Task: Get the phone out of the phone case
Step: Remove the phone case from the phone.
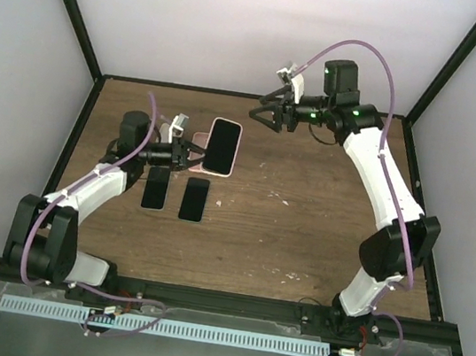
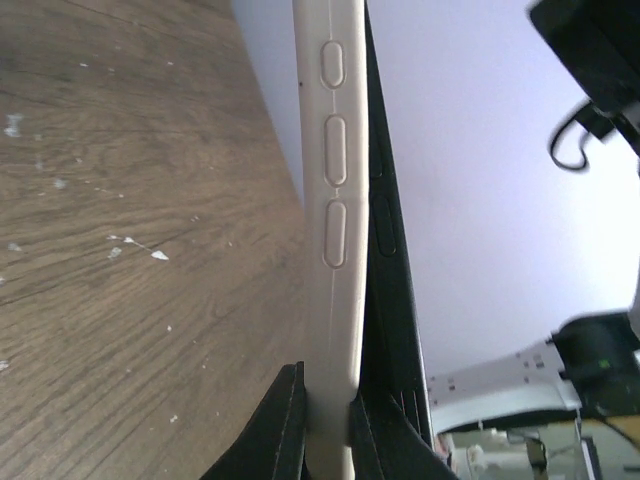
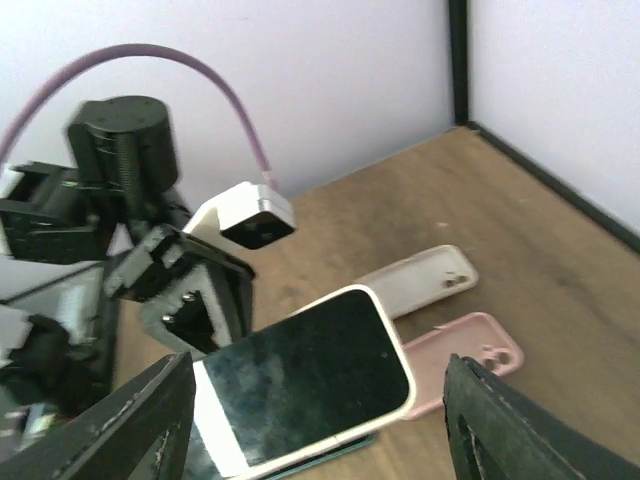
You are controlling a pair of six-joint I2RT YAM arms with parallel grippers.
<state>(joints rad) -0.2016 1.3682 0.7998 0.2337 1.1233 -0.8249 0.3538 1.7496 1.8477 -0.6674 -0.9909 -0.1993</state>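
Handsets (image 1: 156, 188), two, black, caseless, flat on table (image 1: 319, 235) just base-side of left pincer (image 1: 189, 155), out of way. Left pincer clenched on long side of cream phone case (image 1: 223, 146), holding it off wood so far end is reachable. Phone (image 2: 385, 240) inside, dark edge seemingly proud of case wall. Empty cream case (image 3: 425, 272) and pink case (image 3: 470, 350) underneath. Right pincer (image 1: 261, 114) released, beyond far end, well apart; open air between.
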